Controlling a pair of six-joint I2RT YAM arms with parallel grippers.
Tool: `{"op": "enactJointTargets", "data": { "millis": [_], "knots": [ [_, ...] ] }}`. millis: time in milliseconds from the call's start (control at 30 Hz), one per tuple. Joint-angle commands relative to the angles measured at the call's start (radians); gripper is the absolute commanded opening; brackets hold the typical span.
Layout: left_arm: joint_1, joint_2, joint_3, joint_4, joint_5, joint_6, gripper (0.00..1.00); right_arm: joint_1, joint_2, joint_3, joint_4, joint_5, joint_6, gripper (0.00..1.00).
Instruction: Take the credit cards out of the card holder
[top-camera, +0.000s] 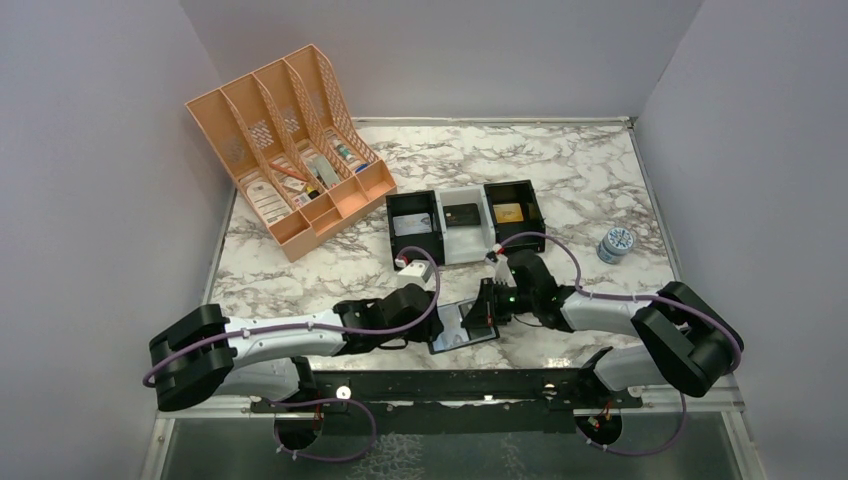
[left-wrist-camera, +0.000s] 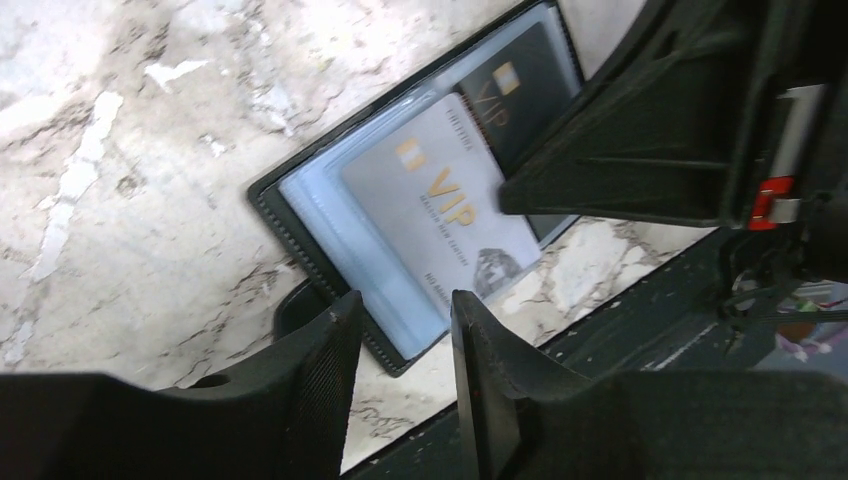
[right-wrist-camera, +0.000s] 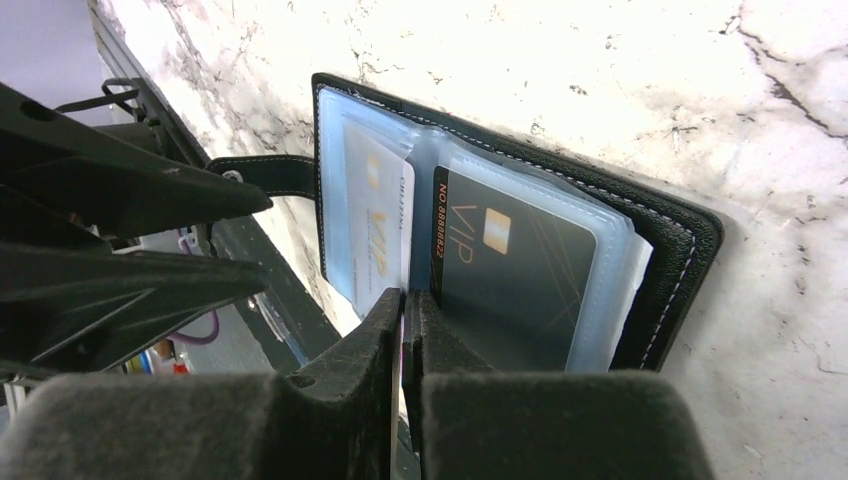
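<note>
silver credit card (left-wrist-camera: 440, 190) sits pinched in my near-closed right end effector (right-wrist-camera: 403, 330); i'd draw it straight along its sleeve. left end effector (left-wrist-camera: 405, 305), open over the card holder (left-wrist-camera: 315, 215), should pin it.

The card holder (top-camera: 462, 328) lies open on the worktop (top-camera: 560, 170) by its near edge. The left arm's fingers (left-wrist-camera: 320, 350) are at its left. The right arm's fingers (right-wrist-camera: 370, 340) are at its right, pinched on the left card (left-wrist-camera: 440, 200) at the fold. The right card (right-wrist-camera: 510, 270) sits in the right half. Behind the holder stands a tray (top-camera: 467, 250), with a file rack (top-camera: 290, 150) far left and a jar (top-camera: 617, 243) right of the tray.
</note>
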Motion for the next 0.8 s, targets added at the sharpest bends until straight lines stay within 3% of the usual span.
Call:
{"op": "enactJointTargets", "data": {
  "millis": [0,267,500,767],
  "knots": [
    [-0.008,-0.004,0.029,0.086,0.037,0.037,0.41,-0.004,0.003,-0.018,0.047,0.027,0.016,0.05],
    [-0.014,0.120,-0.005,0.231,0.076,0.009,0.32,-0.004,-0.004,-0.023,0.054,0.024,0.017,0.05],
    [-0.016,0.172,-0.032,0.153,0.033,-0.025,0.20,-0.004,-0.037,-0.018,0.057,0.001,0.013,0.08],
    [-0.017,0.137,-0.070,0.114,0.015,-0.032,0.19,-0.005,0.009,-0.006,0.116,-0.053,0.039,0.09]
  ]
}}
